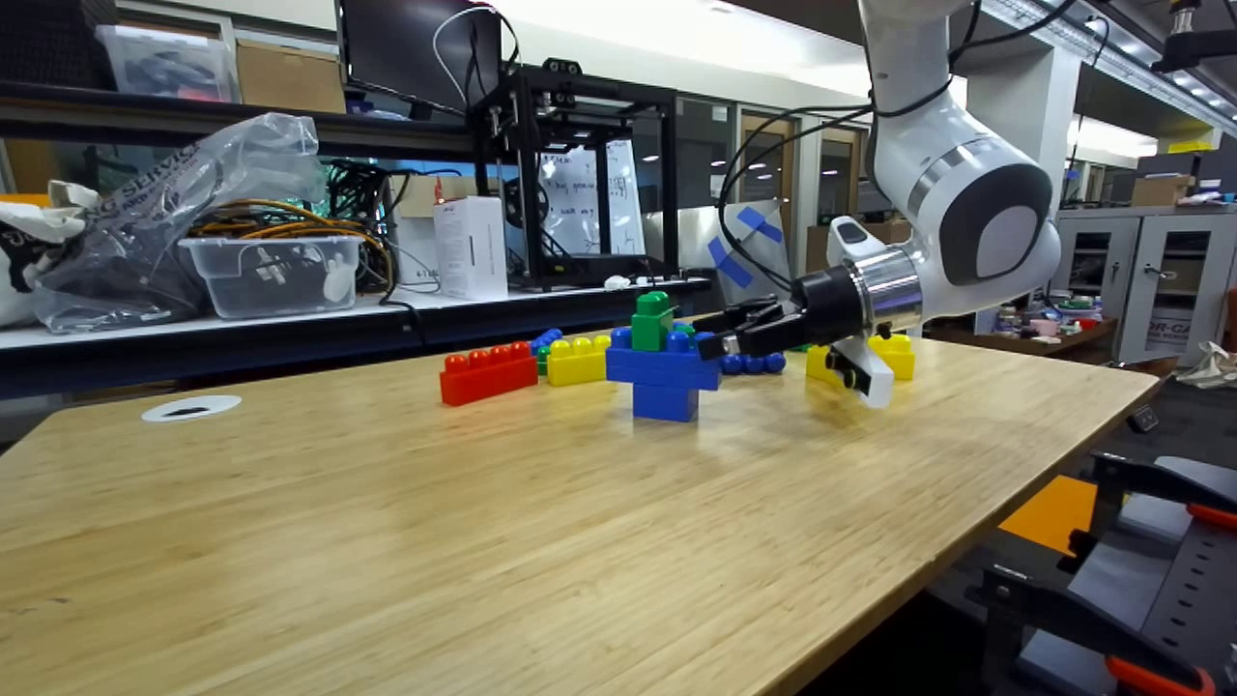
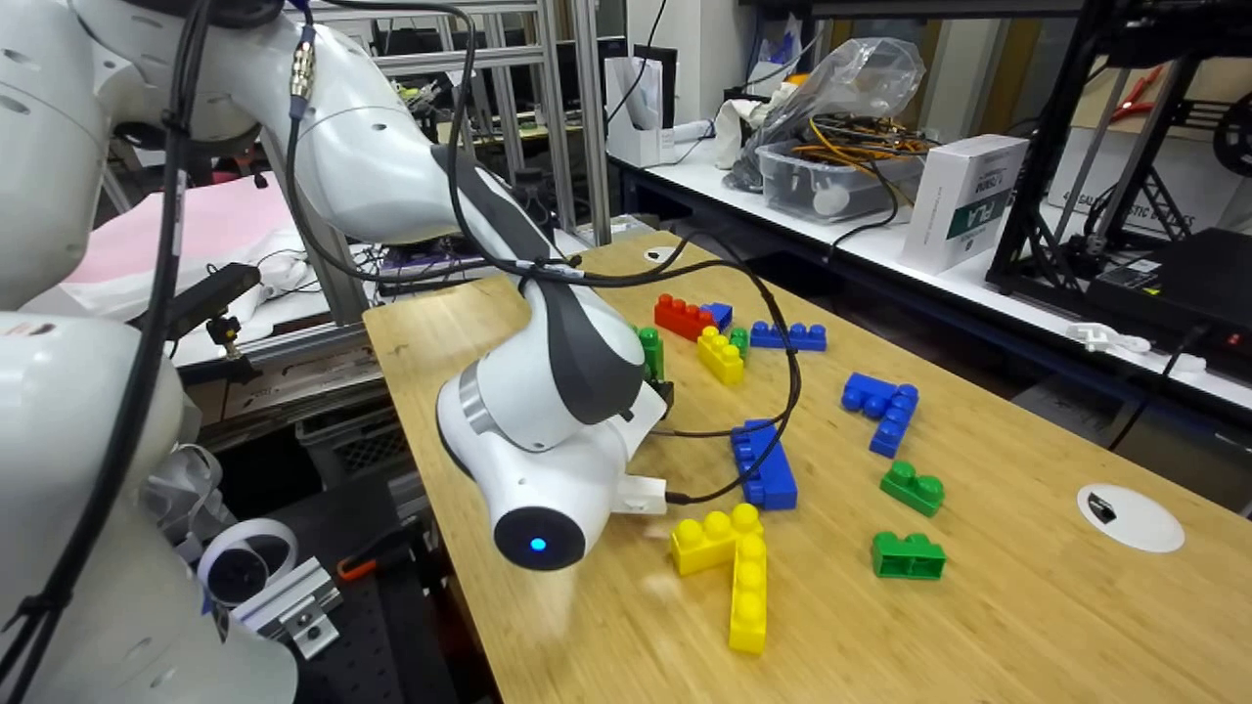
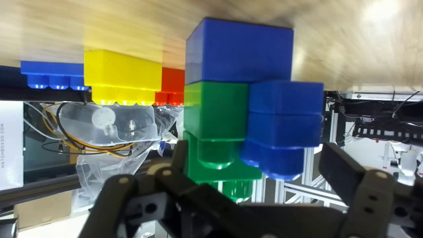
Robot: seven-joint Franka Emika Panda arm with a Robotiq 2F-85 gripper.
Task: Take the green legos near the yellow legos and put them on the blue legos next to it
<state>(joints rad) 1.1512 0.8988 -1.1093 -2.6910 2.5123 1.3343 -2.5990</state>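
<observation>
Wrist view showed the claw (image 3: 254, 148) spread wide, its fingers (image 3: 340, 172) well apart and gripping nothing; whether the finger on the green side touched a brick could not be told. Just past it stood the green legos (image 3: 219, 130), above a block of the blue legos (image 3: 264, 99) and close beside more blue. In an exterior view the green legos (image 1: 649, 333) rose upright from the top of the blue, with blue studs to either side. By my judgement the placing was therefore done; whether the bricks were pressed fully home did not show, and likely only drawing the claw away was left. A little farther, 1 green brick (image 2: 740, 340) sat beside a short yellow row (image 2: 721, 354). Farther again lay the yellow legos (image 2: 748, 582), close beside a blue block, and 2 loose green bricks (image 2: 912, 489) rested past them on the surface (image 2: 861, 636). Had the sentence meant those, work remained, though the stacked cluster seemed the likelier match.
</observation>
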